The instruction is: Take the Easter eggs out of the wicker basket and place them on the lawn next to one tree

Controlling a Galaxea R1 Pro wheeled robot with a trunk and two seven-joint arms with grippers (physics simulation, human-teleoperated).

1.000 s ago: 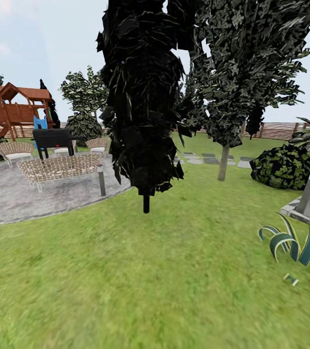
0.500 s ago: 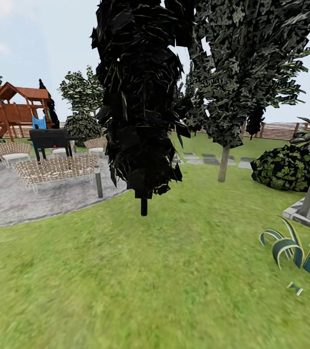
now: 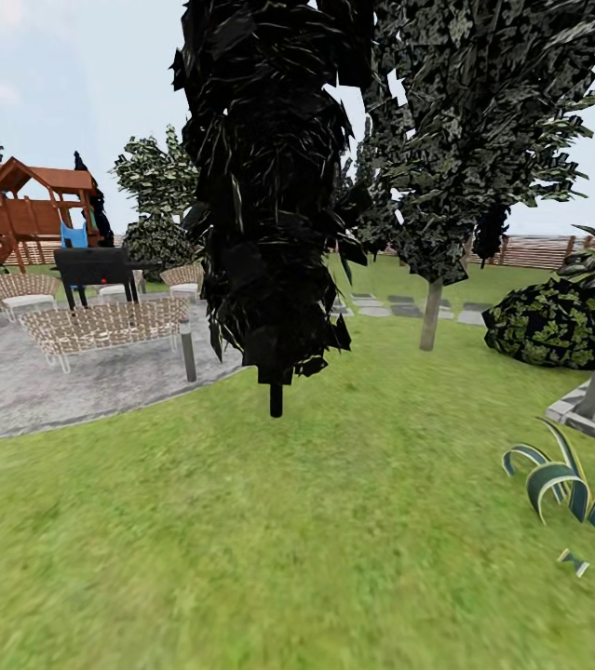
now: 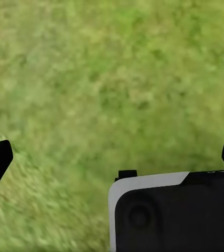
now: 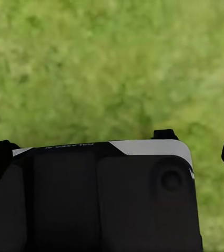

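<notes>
1. Slightly shifted, your whole head view has slid since a second ago: the dark cone-shaped tree [image 3: 274, 186] sits a touch further left and the striped plant [image 3: 572, 470] lower right, so the camera moved, not the garden.
2. Neither the Easter eggs nor the wicker basket are in sight; you must find them first.
3. Judging from the task, the eggs should be light, smooth, hard and prone to roll, so pinch each across its widest middle with gentle force.
4. Both wrist views look down on the lawn [image 3: 297, 540]. The left gripper [image 4: 112, 157] has its fingertips spread wide with only grass between; the right gripper [image 5: 112, 152] likewise, holding nothing.
5. Grass is flat and roomy; the grey patio [image 3: 46, 391] with wicker chairs lies far left, a bare-trunked tree [image 3: 432, 316] far right, a bush [image 3: 548, 321] beyond.
</notes>
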